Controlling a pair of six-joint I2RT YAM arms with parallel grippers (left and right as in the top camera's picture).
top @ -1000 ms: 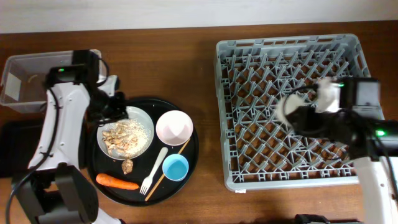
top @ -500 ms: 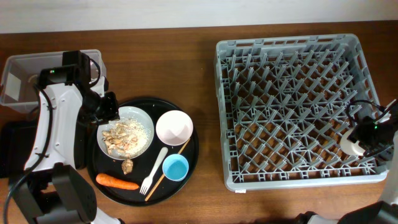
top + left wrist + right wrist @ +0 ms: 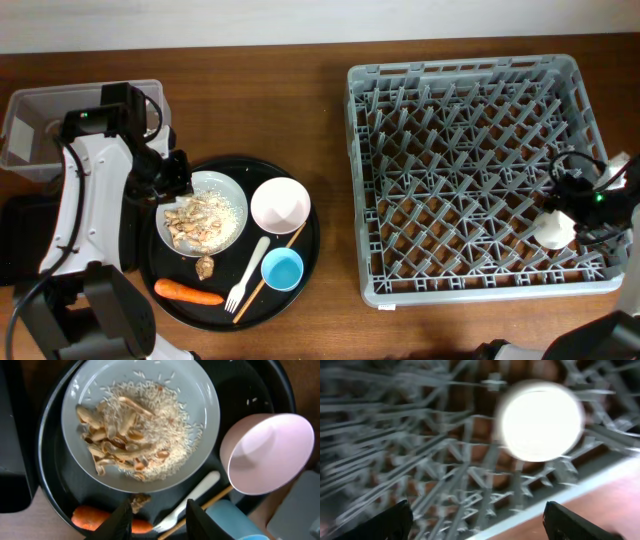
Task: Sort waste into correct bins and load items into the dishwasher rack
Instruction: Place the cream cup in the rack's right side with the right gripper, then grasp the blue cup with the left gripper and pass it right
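Observation:
The pale plate (image 3: 203, 222) of rice and beige chunks sits on the round black tray (image 3: 308, 245) with the cream bowl (image 3: 280, 205), blue cup (image 3: 283, 268), fork (image 3: 247, 275), chopstick (image 3: 272, 270) and carrot (image 3: 188, 292). My left gripper (image 3: 172, 183) hovers at the plate's left rim. In its wrist view, the left gripper (image 3: 159, 510) is open and empty above the carrot (image 3: 90, 519) and fork (image 3: 192, 497). The white cup (image 3: 553, 230) rests in the grey rack (image 3: 460, 70) near its front right corner. My right gripper (image 3: 580, 200) stands open beside it, clear of the cup (image 3: 541, 420).
A clear tub (image 3: 40, 130) stands at the far left behind my left arm. A shallow black tray (image 3: 20, 240) lies in front of it. A loose beige chunk (image 3: 205, 267) lies on the round tray below the plate.
My right arm swung from the rack's middle to its front right corner and opened, leaving the white cup in the rack. The left gripper shifted slightly at the plate's rim.

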